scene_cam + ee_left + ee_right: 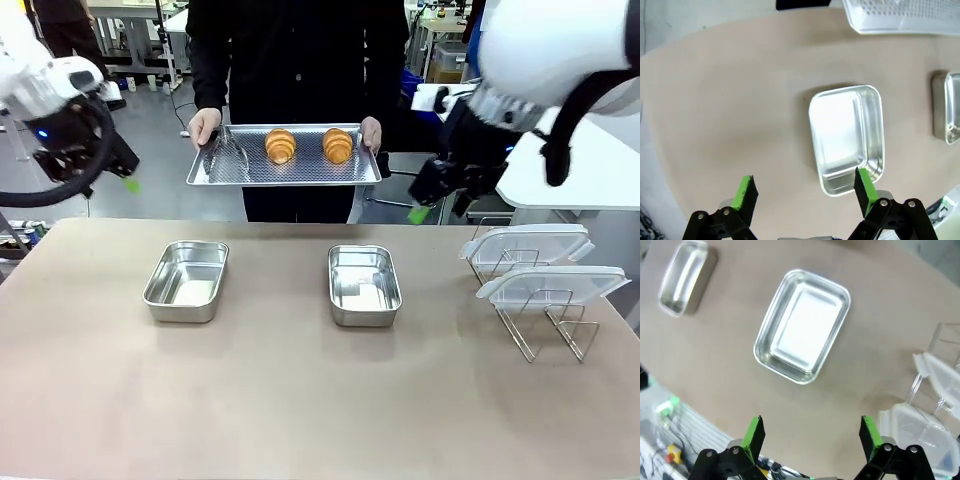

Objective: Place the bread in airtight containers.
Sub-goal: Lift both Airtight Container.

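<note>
Two golden-brown croissants (280, 145) (338, 145) lie on a perforated steel tray (300, 170) that a person holds in both hands at the table's far edge. Two empty steel tins stand on the table, one to the left (187, 280) (847, 137) and one in the middle (364, 285) (802, 325). My left gripper (122, 172) (807, 192) hovers open, high over the far left edge, and looks down on the left tin. My right gripper (432, 203) (810, 432) hangs open above the far right, looking down on the middle tin. Neither holds anything.
Two clear plastic lids (528, 245) (555, 285) lean in a wire rack (545, 335) at the table's right side, also at the right wrist view's lower right as lids (930, 415). The tan tabletop (300, 400) spreads bare in front of the tins.
</note>
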Action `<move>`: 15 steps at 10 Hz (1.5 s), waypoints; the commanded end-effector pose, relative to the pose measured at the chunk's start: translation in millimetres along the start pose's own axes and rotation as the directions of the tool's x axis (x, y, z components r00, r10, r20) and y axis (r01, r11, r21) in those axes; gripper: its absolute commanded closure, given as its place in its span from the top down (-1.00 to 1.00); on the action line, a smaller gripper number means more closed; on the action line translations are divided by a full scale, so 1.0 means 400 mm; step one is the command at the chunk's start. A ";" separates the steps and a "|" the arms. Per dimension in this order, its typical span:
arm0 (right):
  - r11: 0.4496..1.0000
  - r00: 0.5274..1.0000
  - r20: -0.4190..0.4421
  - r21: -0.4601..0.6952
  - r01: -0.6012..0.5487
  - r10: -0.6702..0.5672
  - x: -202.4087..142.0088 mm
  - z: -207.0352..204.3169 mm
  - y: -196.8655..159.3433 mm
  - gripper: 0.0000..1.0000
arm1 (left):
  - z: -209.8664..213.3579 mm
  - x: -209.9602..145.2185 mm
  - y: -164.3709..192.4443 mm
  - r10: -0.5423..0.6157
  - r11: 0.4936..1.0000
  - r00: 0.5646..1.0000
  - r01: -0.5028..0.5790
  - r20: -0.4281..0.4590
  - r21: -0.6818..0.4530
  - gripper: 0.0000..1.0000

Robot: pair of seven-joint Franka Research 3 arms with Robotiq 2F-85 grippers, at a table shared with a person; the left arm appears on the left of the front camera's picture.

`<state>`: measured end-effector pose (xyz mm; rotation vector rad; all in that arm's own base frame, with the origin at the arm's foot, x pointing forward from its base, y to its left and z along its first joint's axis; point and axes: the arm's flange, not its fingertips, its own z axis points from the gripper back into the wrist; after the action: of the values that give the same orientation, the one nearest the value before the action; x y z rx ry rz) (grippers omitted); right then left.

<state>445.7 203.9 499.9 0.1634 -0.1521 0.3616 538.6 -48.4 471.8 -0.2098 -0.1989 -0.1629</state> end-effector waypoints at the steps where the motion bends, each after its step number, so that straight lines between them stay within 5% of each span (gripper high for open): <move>1: 0.985 0.991 -0.007 -0.112 0.135 -0.136 0.052 -0.073 0.072 1.00 | -0.038 -0.002 -0.057 0.000 0.998 1.000 0.002 -0.026 0.062 1.00; 7: 0.944 0.963 0.073 -0.191 0.267 -0.258 0.045 -0.228 0.074 1.00 | -0.194 -0.026 -0.101 -0.033 0.984 0.995 0.048 -0.090 0.171 1.00; 15: 0.910 0.939 0.119 -0.235 0.342 -0.323 0.011 -0.453 0.003 1.00 | -0.345 -0.075 -0.045 0.002 0.989 0.994 0.014 -0.106 0.144 1.00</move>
<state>471.6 233.1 331.2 -0.0251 -0.1940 0.0343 528.9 -94.3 341.1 -0.0550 -0.0944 -0.1787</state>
